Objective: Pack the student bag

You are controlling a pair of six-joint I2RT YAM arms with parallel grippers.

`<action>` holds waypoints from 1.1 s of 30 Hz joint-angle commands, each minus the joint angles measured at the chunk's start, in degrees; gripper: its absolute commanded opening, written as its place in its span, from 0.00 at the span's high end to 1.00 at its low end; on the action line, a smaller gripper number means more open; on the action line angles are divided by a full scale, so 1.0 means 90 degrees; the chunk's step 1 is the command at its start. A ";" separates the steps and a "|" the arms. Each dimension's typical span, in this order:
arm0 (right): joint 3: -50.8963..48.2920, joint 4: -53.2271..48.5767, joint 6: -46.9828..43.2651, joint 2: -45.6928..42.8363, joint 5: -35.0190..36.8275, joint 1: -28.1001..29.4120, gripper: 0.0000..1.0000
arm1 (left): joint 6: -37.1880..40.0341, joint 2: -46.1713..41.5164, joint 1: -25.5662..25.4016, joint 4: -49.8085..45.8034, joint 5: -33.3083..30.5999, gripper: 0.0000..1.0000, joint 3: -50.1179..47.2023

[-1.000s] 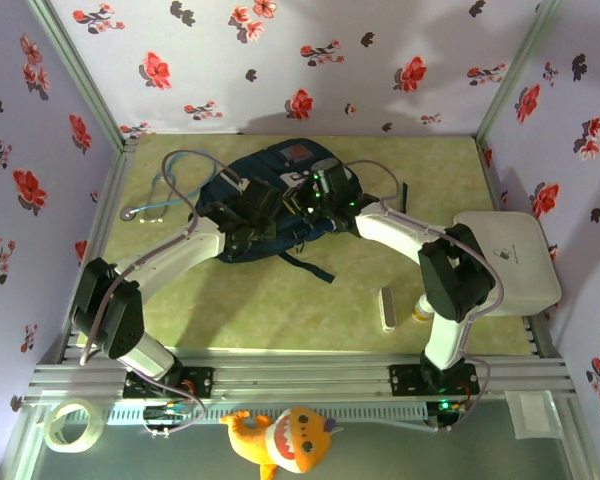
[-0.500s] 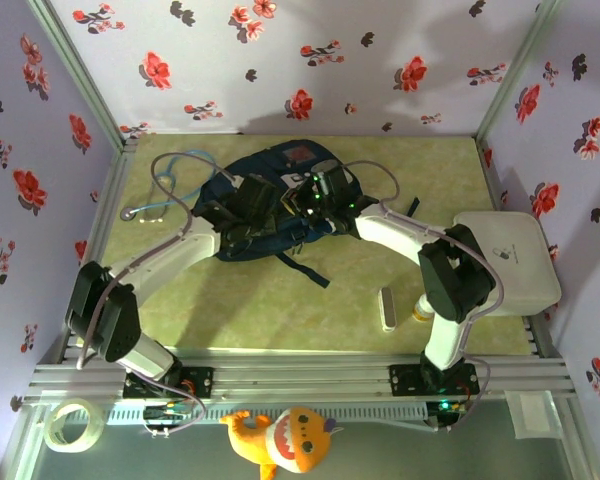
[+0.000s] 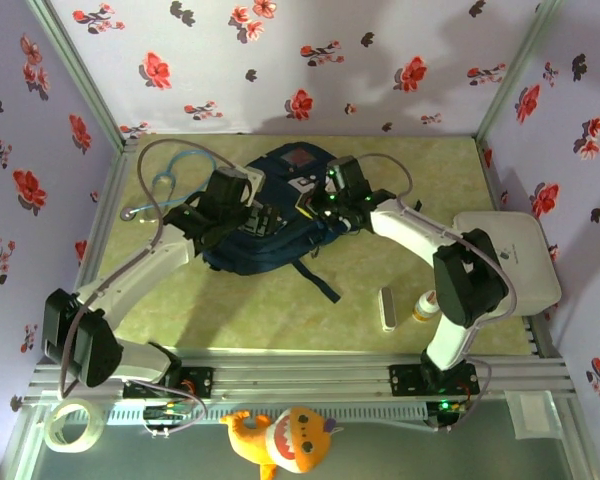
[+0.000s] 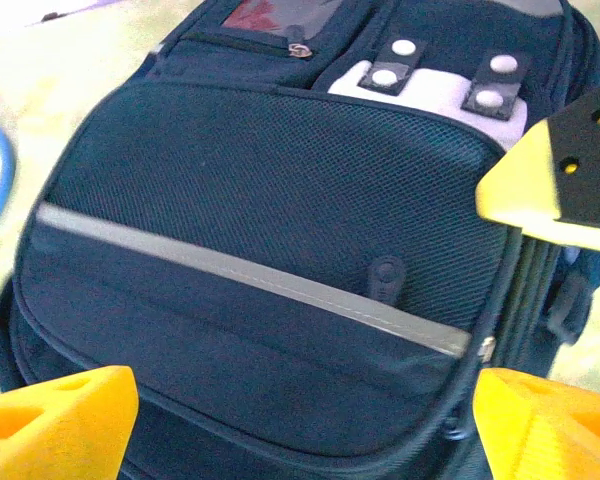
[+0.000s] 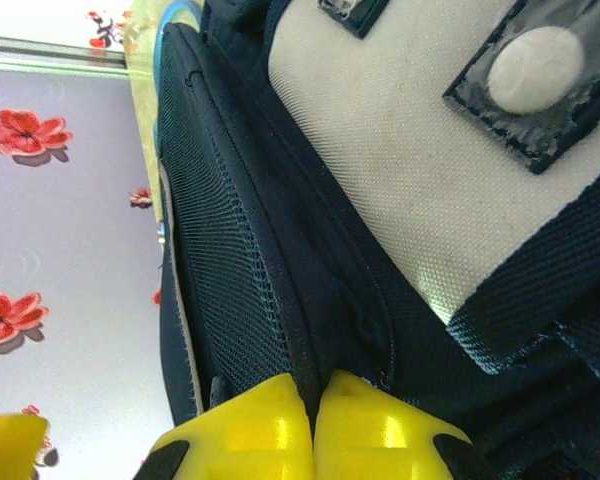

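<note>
From above, the student bag [image 3: 280, 235] lies toward the back of the tabletop [image 3: 230, 310] with both arms over it. The left fingers [image 3: 252, 215] hover on top and the right fingers [image 3: 318, 207] sit at its edge. Left wrist: fingers spread wide above the front pocket, gripping nothing. Right wrist: fingers pinched shut at a seam, probably working the zip. Next, I'd say, that opening needs parting. 1 second ago the left fingers were far narrower, and the left arm has risen since.

We are finding no words or numbers clear enough to read. We are seeing a small dark mark [image 3: 500, 252] on the white case [image 3: 525, 285], a red patch [image 4: 270, 12] and an embossed tab [image 4: 387, 278] on the bag [image 3: 270, 250], all illegible.
</note>
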 commanded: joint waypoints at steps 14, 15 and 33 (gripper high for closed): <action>0.1255 -0.0783 -0.1888 0.0420 -0.0838 -0.0840 1.00 | 0.3725 0.1269 0.0255 -0.0098 0.2872 0.22 0.0579; 0.1277 -0.0790 -0.1876 0.0439 -0.0824 -0.0845 1.00 | 0.3787 0.1316 0.0232 -0.0104 0.2913 0.23 0.0613; 0.1310 -0.0698 -0.1859 0.0484 -0.1012 -0.0945 1.00 | 0.4465 0.1941 0.0081 0.0176 0.2510 0.58 0.0875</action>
